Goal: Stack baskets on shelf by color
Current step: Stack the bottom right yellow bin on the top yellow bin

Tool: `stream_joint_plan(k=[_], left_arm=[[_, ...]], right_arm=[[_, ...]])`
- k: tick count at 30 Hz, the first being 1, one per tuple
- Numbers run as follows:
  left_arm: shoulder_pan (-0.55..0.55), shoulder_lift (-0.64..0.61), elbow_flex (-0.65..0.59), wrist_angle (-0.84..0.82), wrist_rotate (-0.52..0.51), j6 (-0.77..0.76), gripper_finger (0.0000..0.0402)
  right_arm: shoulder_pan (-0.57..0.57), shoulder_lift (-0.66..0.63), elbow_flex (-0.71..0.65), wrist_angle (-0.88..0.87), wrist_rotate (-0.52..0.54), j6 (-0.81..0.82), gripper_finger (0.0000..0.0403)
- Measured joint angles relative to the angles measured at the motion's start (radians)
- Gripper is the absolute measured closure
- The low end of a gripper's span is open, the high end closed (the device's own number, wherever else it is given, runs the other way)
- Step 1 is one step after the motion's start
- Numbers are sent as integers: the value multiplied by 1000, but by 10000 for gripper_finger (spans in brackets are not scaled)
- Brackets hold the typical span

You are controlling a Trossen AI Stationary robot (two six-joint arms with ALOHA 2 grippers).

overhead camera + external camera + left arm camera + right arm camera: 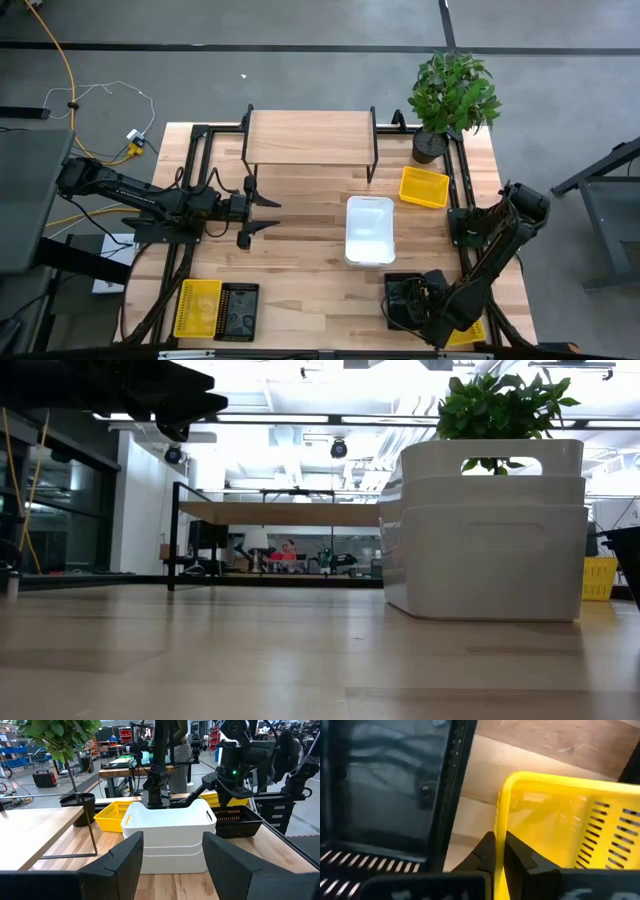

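Three white baskets (369, 230) stand nested at the table's middle, and a yellow basket (424, 186) rests to their far right. The shelf (310, 137) stands at the far edge. At the near right corner sit a black basket (405, 300) and beside it another yellow basket (570, 820), on which my right gripper (501, 845) is shut, pointing down. My left gripper (172, 865) hovers open and level left of the white baskets, touching nothing. My right gripper pinches the yellow basket's side wall (499, 870), just below the rim near a corner, between its two fingers. One finger stands outside the wall, the other (522, 857) inside. The fingers come from above. Whether the basket is clear of the table I cannot tell.
A yellow basket (197, 307) and a black one (238, 311) sit side by side at the near left. A potted plant (450, 95) stands at the far right corner. Bare wood lies between the white baskets and the shelf.
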Motion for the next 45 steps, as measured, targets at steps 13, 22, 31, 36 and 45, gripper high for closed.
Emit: stream_joint_plan(k=[13, 22, 31, 36, 45], left_arm=[[0, 0, 0, 0, 0, 0, 209], [0, 0, 0, 0, 0, 0, 209], [0, 0, 0, 2, 1, 0, 209], [0, 0, 0, 2, 3, 0, 209], [0, 0, 0, 14, 2, 22, 209]], right_arm=[[1, -155, 0, 22, 93, -94, 401], [0, -293, 0, -11, 295, -238, 402], [0, -404, 0, -109, 607, -440, 402], [-3, -474, 0, -114, 908, -688, 403], [-151, -607, 1, -115, 1231, -1313, 403]])
